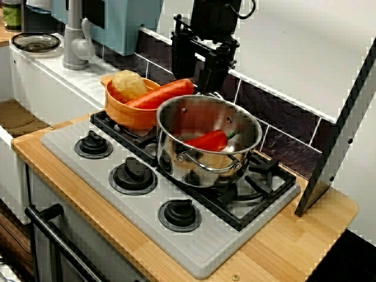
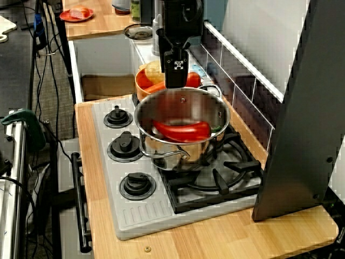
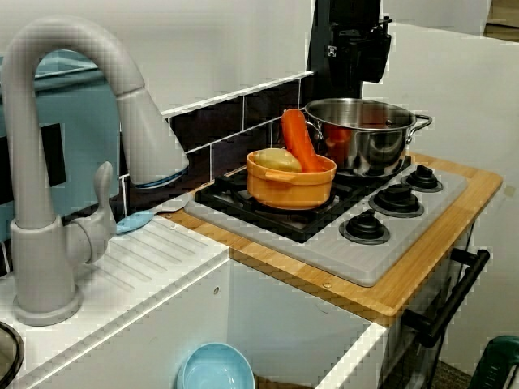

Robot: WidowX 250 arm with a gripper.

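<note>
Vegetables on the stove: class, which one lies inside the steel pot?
The red pepper, alone in the steel pot; the carrot and potato sit in the orange bowl.

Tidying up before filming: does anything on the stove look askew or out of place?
The carrot lies tilted in the orange bowl, its end jutting past the rim toward the steel pot. Nothing looks spilled or damaged.

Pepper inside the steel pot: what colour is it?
Red, with a green stem. The pepper shows best in the high view looking down into the pot.
</note>
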